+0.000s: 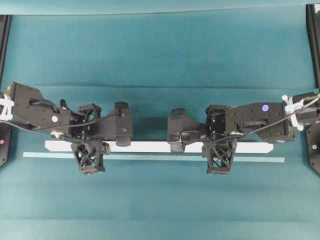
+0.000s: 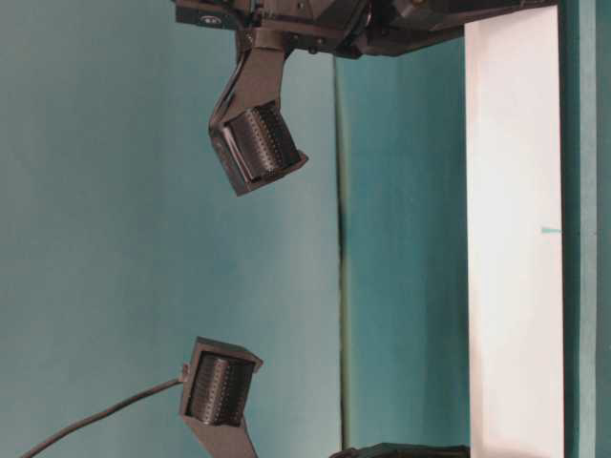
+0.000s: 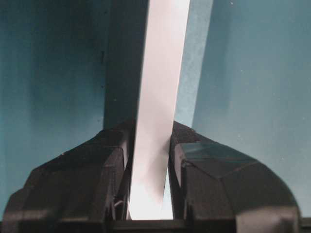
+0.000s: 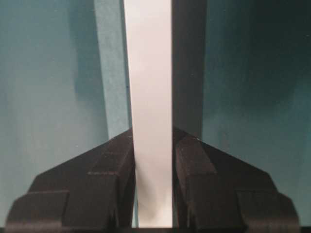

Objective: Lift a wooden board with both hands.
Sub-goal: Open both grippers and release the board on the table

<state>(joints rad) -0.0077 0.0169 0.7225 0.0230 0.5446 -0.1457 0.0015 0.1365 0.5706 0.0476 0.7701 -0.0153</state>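
1. Because the wooden board (image 1: 160,147) is long and thin, we hold it at two stations, the left hand (image 1: 90,159) near one end and the right hand (image 1: 219,159) past the middle toward the other, so it should neither sag nor tip
2. Each hand is pinching the board across its narrow width: in the left wrist view the fingers (image 3: 104,179) press both long edges, and the right wrist view shows the same
3. The board hangs level above the teal bench (image 1: 160,55); it looks clear of the surface, judging by the shadow and the pale teal strip (image 1: 150,157) seen beside it
4. The lift seems barely begun, and both hands must rise evenly
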